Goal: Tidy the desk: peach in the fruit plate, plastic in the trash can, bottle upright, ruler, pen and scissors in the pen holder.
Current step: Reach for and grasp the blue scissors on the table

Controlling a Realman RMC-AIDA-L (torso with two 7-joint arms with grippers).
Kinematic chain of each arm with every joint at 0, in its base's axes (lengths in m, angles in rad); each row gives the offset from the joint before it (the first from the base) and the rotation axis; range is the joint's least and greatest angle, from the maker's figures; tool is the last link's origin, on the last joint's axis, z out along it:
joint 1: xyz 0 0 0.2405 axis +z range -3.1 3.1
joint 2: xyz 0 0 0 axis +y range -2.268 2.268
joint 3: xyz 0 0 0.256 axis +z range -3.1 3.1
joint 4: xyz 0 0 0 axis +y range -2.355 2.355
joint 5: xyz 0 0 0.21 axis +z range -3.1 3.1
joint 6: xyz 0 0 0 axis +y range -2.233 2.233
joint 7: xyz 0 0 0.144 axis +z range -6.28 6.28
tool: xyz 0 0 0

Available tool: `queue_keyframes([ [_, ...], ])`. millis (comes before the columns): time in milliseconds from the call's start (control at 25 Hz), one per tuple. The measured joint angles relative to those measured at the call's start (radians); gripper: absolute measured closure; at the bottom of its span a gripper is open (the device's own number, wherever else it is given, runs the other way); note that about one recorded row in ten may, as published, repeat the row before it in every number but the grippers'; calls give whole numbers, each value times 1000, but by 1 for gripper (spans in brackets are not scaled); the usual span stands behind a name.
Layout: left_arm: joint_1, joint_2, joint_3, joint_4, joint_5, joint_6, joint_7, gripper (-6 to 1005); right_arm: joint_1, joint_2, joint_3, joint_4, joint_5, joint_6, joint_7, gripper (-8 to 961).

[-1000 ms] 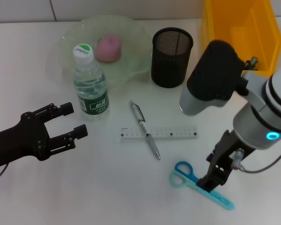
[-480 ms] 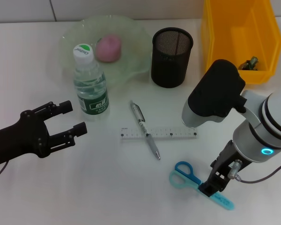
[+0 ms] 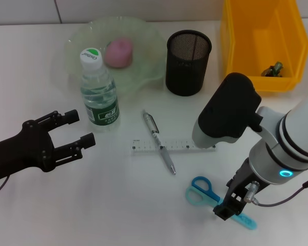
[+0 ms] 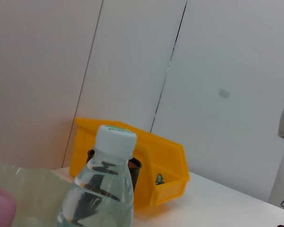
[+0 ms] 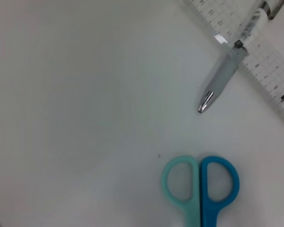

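R gripper (image 3: 231, 206) is down on the blade end of the scissors (image 3: 205, 192), right above the desk (image 3: 118, 205). That makes sense: the handles are bulky loops, while the blades give a thin flat section to pinch, and the handle loops stick out free toward the pen (image 3: 159, 141). Can't tell whether the fingers have closed on it or how wide they stand; the wrist hides them in head view, and the R wrist cam shows only the scissor loops (image 5: 201, 182), pen tip (image 5: 222, 80) and ruler (image 5: 255, 61), no fingers. Scissors lie flat on the desk near the front edge, well apart from the pen holder (image 3: 188, 62). Pen lies across the ruler (image 3: 167, 146), touching it, both in mid desk, so prob next in queue. L gripper (image 3: 74, 134) hangs idle just beside the bottle (image 3: 98, 91), fingers spread, holding nothing. Bottle is upright, peach (image 3: 118, 52) sits in the fruit plate (image 3: 143, 36), and there's some small item in the yellow bin (image 3: 262, 36), so those steps look done imo. Vs 1 s ago: R arm has dropped lower and slid a bit along the blades toward the handles, wrist housing now covers the ruler's right end. Scissors, pen, ruler haven't moved; L arm basically unchanged.
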Motion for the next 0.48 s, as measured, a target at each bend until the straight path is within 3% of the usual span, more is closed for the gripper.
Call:
queue_keyframes([
  [480,5,0,0,0,1,0,3,214,-2,0,-93,-31,-77,25,67,441],
])
